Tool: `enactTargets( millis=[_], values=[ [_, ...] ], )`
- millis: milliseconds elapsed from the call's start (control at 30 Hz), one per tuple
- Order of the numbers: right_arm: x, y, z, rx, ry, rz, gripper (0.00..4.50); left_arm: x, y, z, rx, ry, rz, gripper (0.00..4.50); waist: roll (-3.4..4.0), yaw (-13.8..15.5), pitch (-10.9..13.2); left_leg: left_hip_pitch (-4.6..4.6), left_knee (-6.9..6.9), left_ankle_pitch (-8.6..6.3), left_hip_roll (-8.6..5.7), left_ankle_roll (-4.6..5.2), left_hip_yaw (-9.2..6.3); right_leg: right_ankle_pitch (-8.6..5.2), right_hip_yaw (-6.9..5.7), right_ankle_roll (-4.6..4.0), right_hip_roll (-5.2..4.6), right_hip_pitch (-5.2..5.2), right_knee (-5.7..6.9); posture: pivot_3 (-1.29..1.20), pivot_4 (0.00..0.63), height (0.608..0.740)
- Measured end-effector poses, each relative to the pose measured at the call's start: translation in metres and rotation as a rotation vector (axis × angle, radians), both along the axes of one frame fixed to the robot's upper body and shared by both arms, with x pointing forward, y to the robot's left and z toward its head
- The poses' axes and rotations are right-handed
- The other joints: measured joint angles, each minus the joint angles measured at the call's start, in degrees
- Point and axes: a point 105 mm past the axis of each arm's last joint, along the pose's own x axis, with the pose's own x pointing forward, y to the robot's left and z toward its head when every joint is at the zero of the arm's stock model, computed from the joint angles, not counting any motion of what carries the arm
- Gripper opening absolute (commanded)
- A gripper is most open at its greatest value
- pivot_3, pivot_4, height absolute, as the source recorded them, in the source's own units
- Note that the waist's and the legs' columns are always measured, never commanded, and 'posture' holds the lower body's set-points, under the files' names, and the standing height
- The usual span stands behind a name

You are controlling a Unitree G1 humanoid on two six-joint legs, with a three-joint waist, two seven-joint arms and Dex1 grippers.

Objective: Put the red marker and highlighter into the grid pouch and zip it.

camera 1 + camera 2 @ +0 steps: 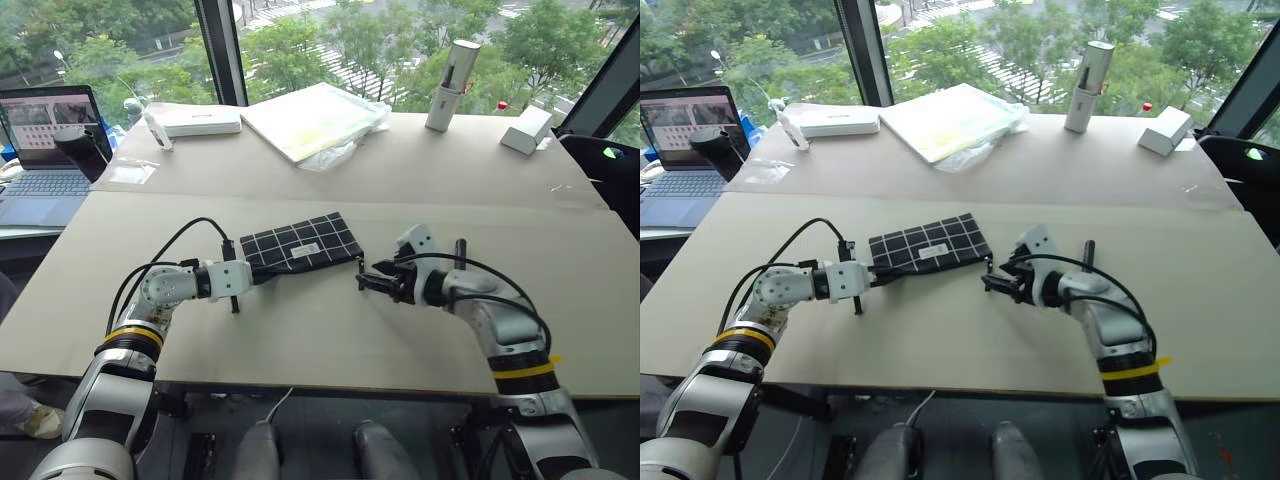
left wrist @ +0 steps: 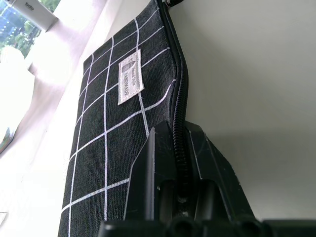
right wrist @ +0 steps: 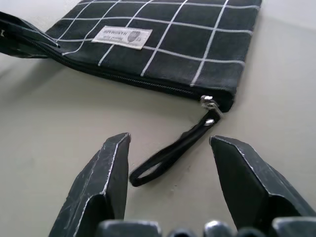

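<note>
The left hand [image 1: 243, 277] is clamped tight on the near-left corner of the grid pouch [image 1: 300, 243], its two black fingers [image 2: 158, 173] pinching the zipper seam between them. The right hand [image 1: 366, 278] has its fingers spread apart with nothing between them; in the right wrist view the zipper pull strap [image 3: 170, 155] hangs loose from the pouch's raised edge just ahead of the gap between the fingertips, touching neither.

The pouch is held with its near edge raised, near the centre of the counter, at 12 o'clock from the two hands, and its zipper slider [image 3: 210, 104] sits at the right end of the seam, so the zip runs closed along the near edge. A small white label [image 2: 130, 77] is sewn on the top face; its print includes the word HANDMADE. The marker and the highlighter cannot be seen.

The counter is pale beige board in two joined panels. At 11 o'clock stands an open laptop [image 1: 45, 150], beside it a flat white box [image 1: 200, 122]. At 12 o'clock lies a plastic-wrapped sheaf [image 1: 315, 120], at 1 o'clock an upright white cylinder [image 1: 452, 85] and a small white box [image 1: 527, 129]. Behind them large windows [image 1: 300, 40] look out on green trees.
</note>
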Motion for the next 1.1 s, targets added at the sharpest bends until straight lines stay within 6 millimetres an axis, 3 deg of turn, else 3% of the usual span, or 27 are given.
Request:
enactTargets(
  millis=[633,1100],
  values=[
    [0.033,-0.024,0.004,-0.133,-0.109,-0.139,2.87,-0.004,-0.023,0.0,-0.146,0.081,0.008,0.0,-0.02,-0.11,0.02,-0.09,-0.02,0.0,-0.02,0.01,-0.09,-0.01,-0.04,0.01,-0.01,-0.06,-0.06,0.0,0.15,0.736],
    [0.036,-0.032,0.002,-0.106,-0.101,-0.176,2.87,0.004,-0.025,0.027,-0.258,0.08,0.066,0.0,-0.02,-0.25,0.03,-0.11,-0.02,0.0,-0.02,0.01,-0.12,-0.01,-0.06,0.02,-0.01,-0.07,-0.06,0.0,0.15,0.736]
  ],
)
